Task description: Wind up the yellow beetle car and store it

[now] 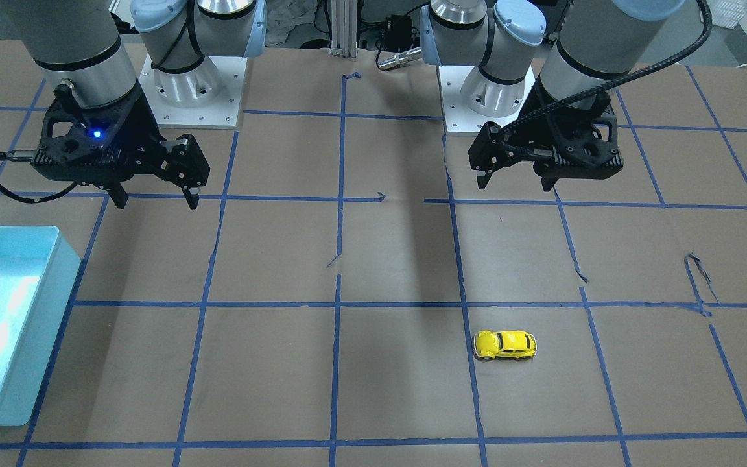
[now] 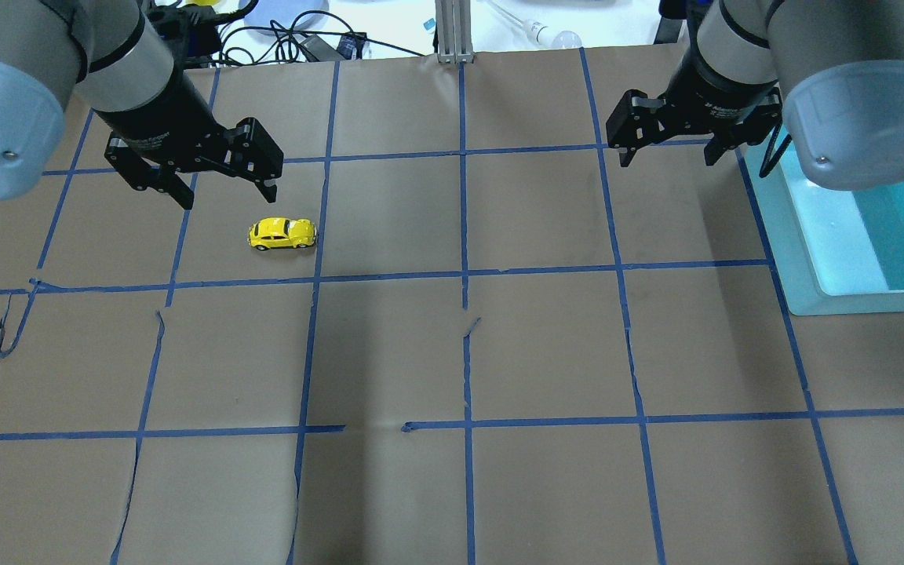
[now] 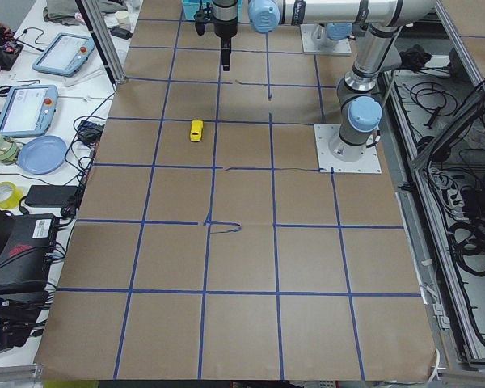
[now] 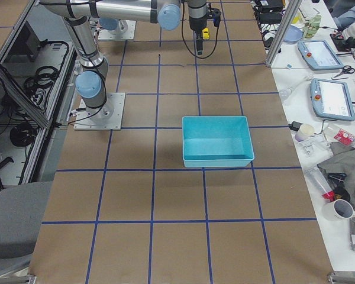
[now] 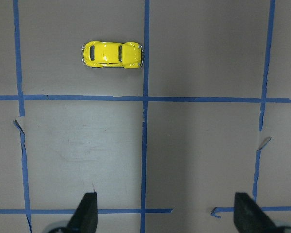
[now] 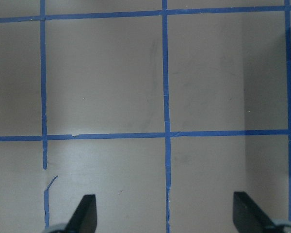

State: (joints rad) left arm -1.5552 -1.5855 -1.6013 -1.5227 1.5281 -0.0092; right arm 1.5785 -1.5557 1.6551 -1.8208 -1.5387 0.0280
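Note:
The yellow beetle car (image 1: 504, 345) stands on its wheels on the brown paper table, on my left side. It also shows in the overhead view (image 2: 282, 233), the exterior left view (image 3: 196, 130) and the left wrist view (image 5: 112, 54). My left gripper (image 2: 228, 196) hangs open and empty above the table, short of the car, and shows in the front view (image 1: 515, 185). Its fingertips (image 5: 87, 211) frame bare paper. My right gripper (image 2: 668, 159) is open and empty too, far from the car, and shows in the front view (image 1: 155, 201).
A light blue open bin (image 2: 801, 259) stands at the table's right side, next to my right gripper; it also shows in the front view (image 1: 56, 259) and the exterior right view (image 4: 218, 158). Blue tape lines grid the paper. Tablets, cables and cups lie beyond the far edge.

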